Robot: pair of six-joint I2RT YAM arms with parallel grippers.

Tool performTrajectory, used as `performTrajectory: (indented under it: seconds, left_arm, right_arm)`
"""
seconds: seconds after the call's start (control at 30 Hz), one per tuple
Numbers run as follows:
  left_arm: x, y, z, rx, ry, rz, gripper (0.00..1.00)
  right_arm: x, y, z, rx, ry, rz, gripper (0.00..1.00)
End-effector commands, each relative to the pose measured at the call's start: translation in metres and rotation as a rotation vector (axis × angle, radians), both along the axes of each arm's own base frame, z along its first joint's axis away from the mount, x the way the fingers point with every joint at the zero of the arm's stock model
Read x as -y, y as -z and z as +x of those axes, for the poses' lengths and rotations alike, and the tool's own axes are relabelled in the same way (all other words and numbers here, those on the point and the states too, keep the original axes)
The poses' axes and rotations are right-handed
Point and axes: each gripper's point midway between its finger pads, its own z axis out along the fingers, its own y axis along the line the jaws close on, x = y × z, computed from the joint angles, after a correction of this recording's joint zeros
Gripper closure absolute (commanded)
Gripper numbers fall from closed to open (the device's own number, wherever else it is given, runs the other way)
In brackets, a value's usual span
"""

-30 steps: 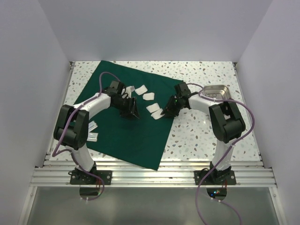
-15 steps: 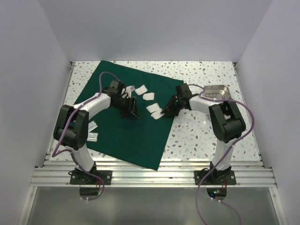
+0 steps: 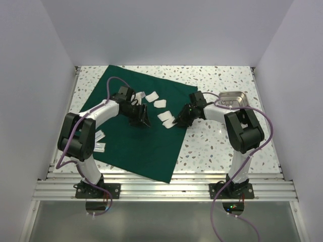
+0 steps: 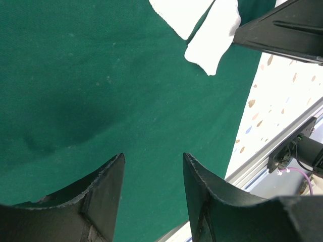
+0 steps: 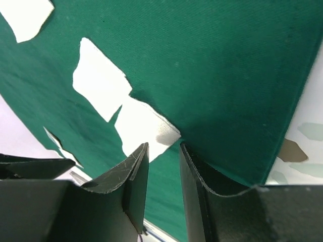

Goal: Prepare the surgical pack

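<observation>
Nearest, a speckled table point(image 3: 212, 146) carrying a green cloth point(image 3: 146, 146), laid flat and skewed, one corner toward the arm bases. Two gauze pads point(image 3: 100, 146) at the cloth's near left edge, beside the left arm. Left gripper point(image 4: 152, 159) mid-cloth, low over bare fabric, jaws wide apart with nothing between them. Right gripper point(image 5: 164, 146) at the cloth's right edge, jaws narrowly parted, the raised corner of one pad point(image 5: 146, 126) just at the tips; whether they touch it cannot be told. Further pads point(image 3: 160, 103) scattered behind both grippers. Farthest, a steel tray point(image 3: 233, 98) on bare table, well apart from the cloth.
</observation>
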Motion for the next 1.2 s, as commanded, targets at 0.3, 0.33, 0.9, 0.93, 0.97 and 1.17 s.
performTrajectory:
  seconds: [0.3,0.33,0.9,0.93,0.97,1.17]
  left_arm:
    - [0.001,-0.011,0.012,0.041,0.016,-0.013,0.46]
    - [0.001,-0.011,0.012,0.041,0.016,-0.013,0.46]
    - [0.004,-0.011,0.009,0.056,0.012,-0.042,0.46]
    - [0.004,-0.011,0.009,0.057,0.012,-0.042,0.46]
    - [0.004,-0.011,0.008,0.056,0.012,-0.042,0.46]
    - [0.003,-0.011,0.006,0.051,0.015,-0.041,0.46]
  right_arm:
    - [-0.007,0.004,0.015,0.000,0.020,0.030,0.79]
    - [-0.006,0.002,0.015,0.005,0.018,0.031,0.81]
    - [-0.028,-0.099,0.021,0.107,-0.016,0.205,1.00]
    - [-0.031,-0.103,0.025,0.108,-0.002,0.226,1.00]
    - [-0.035,-0.112,0.034,0.131,0.003,0.243,1.00]
    - [-0.061,-0.116,0.074,0.145,0.058,0.349,1.00]
